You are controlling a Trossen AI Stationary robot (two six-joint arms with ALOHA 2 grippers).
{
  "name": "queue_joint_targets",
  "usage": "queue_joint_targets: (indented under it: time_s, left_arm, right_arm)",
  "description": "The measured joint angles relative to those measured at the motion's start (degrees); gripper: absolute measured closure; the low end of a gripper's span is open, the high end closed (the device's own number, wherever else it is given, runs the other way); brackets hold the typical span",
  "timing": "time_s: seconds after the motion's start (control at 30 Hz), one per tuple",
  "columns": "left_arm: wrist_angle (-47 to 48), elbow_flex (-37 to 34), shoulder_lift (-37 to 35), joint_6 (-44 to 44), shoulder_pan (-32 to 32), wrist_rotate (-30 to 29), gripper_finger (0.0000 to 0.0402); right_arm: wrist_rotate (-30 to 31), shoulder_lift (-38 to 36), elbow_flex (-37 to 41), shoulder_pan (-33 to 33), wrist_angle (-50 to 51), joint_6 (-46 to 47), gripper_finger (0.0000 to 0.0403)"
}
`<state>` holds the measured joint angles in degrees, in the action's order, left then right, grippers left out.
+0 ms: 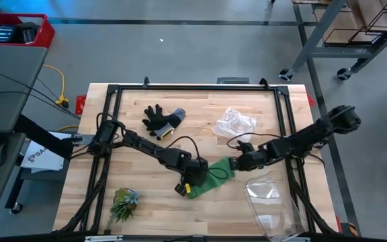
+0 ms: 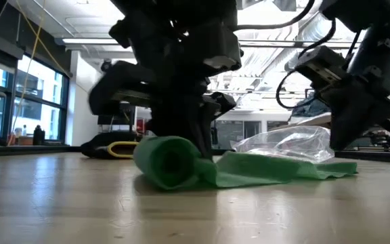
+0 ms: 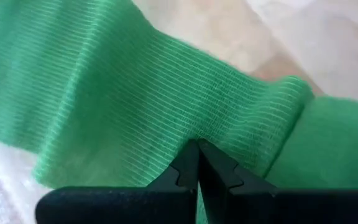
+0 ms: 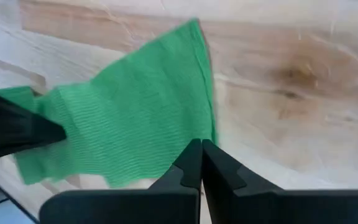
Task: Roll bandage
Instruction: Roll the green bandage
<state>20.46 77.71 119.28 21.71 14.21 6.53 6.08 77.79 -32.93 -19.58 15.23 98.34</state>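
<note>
Two arms: both reach in over the middle-front of the wooden surface (image 1: pixel 146 202), meeting at the bandage (image 1: pixel 210 180).
Bandage position: it lies on the surface between the two end effectors, a rolled part at the left arm's side and a flat tail running toward the right arm.
Roll: in the low view the rolled end (image 2: pixel 169 161) sits on the wood as a short cylinder, its open end facing the camera.
Long axis: the strip runs roughly across the surface, from the roll on the left side to the loose end (image 4: pixel 194 37) on the right side.
Left end effector (image 3: pixel 197 163): fingers closed together, tips pressed right against the green fabric at the roll; whether cloth is pinched between them I cannot tell.
Right end effector (image 4: pixel 201 160): fingers closed together, tips at the edge of the flat tail, hovering just above it, neither pinning nor holding it.
Nearer arm: the left is at the roll, so the rolling motion is likely its job, moving toward the right arm.
Open room: bare wood in front of the bandage; a clear plastic bag (image 1: pixel 235 123) lies behind it, another clear plastic piece (image 1: pixel 269 191) just beside the right arm, a glove (image 1: pixel 161 119) and a plant tuft (image 1: pixel 123 203) well apart.
Edges: the front rim of the surface is near, so little slack there.
</note>
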Motion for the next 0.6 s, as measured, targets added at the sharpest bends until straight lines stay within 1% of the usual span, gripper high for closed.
queue_joint_targets:
  time_s: [0.1,0.2,0.3,0.43,0.6]
  left_arm:
    - [-0.3,0.0,0.0,-0.4,-0.7,-0.3,0.0402]
    - [-0.4,0.0,-0.1,-1.7,-1.2,-1.8,0.0402]
    - [-0.8,0.0,-0.5,-1.9,-1.7,-2.7,0.0402]
    - [-1.9,0.1,-1.0,-1.9,-2.2,-4.1,0.0402]
    - [-3.8,0.2,-1.0,-1.6,-2.2,-4.1,0.0401]
  right_arm:
    - [-1.0,-1.7,0.0,1.7,-2.0,-3.8,0.0403]
    - [-4.1,-1.4,0.0,2.7,-5.2,-7.0,0.0403]
    - [-5.7,0.8,0.0,3.1,-9.7,-9.9,0.0403]
    - [-6.3,5.1,0.0,3.6,-17.4,-13.0,0.0403]
    - [-7.0,10.5,0.0,5.1,-21.8,-14.4,0.0403]
